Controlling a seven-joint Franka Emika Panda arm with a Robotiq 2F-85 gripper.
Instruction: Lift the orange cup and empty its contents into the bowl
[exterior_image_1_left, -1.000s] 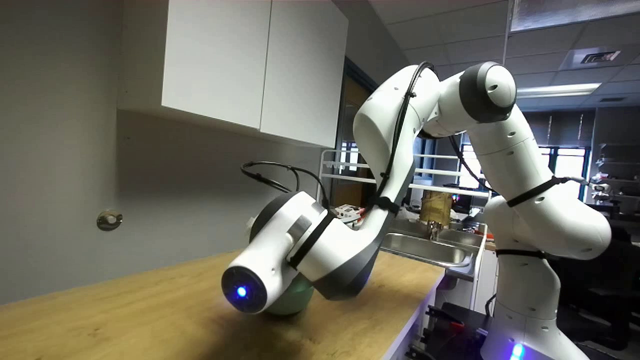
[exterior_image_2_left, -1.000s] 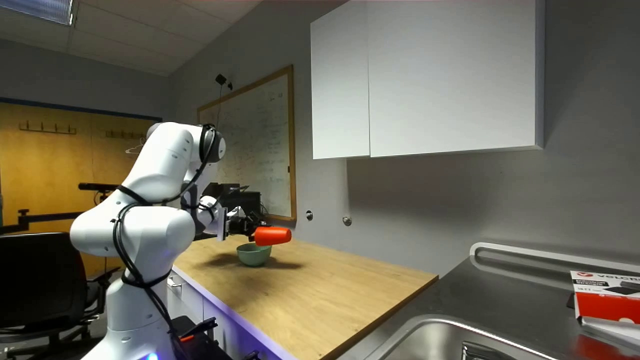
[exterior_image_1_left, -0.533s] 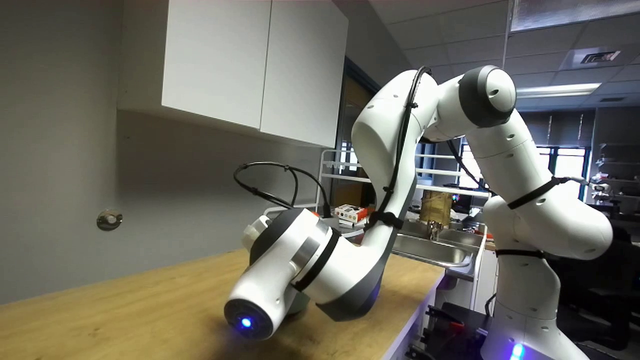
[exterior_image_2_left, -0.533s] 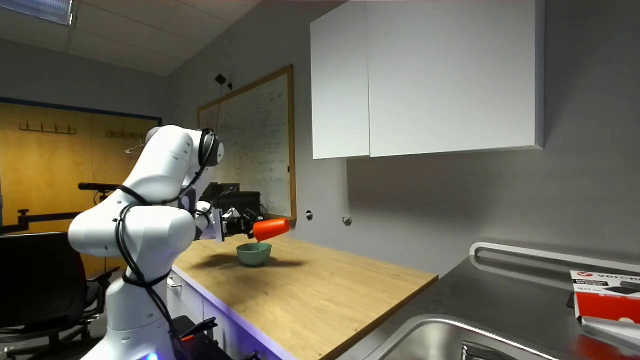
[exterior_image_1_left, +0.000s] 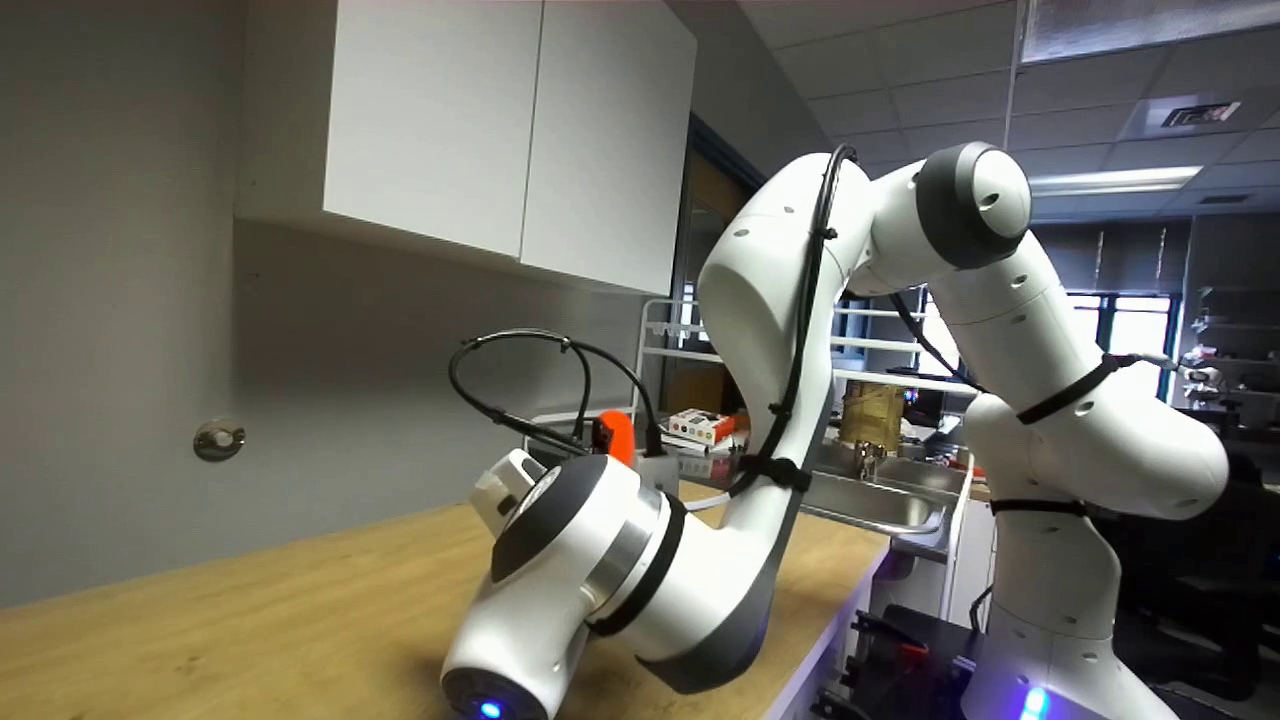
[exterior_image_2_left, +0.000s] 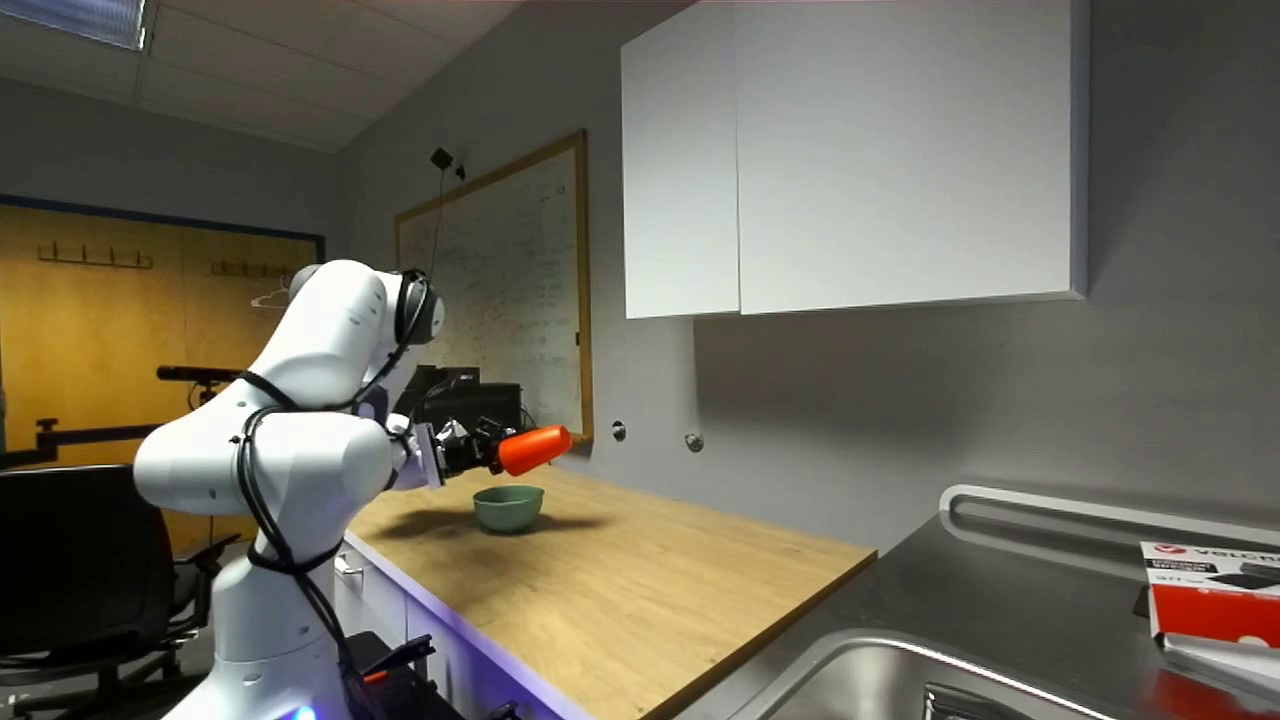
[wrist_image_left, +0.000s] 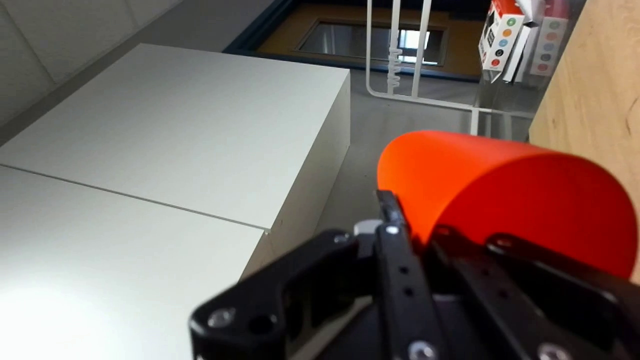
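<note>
The orange cup (exterior_image_2_left: 535, 450) is in the air, tilted, with its closed end up and away from my gripper and its mouth end lower. It also shows in an exterior view (exterior_image_1_left: 619, 436), partly behind the arm. My gripper (exterior_image_2_left: 494, 450) is shut on the cup's wall at the rim. In the wrist view my gripper (wrist_image_left: 417, 235) has one finger outside the cup (wrist_image_left: 450, 165) and one across its mouth; the visible inside shows no contents. The mint-green bowl (exterior_image_2_left: 508, 511) stands upright on the table below the cup's mouth end. Its inside is mostly hidden.
The wooden table (exterior_image_2_left: 640, 560) carries the bowl and ends at a dark counter with a sink (exterior_image_2_left: 870, 670). White cabinets (exterior_image_2_left: 850, 150) hang on the wall above. A red and white box (exterior_image_2_left: 1215, 590) lies on the counter. A white rack (exterior_image_1_left: 690, 345) stands behind the arm.
The cup has tilted more, its closed end rising, and moved up and slightly left above the bowl. A tiny thing under its mouth half a second ago is gone. The wrist has turned.
</note>
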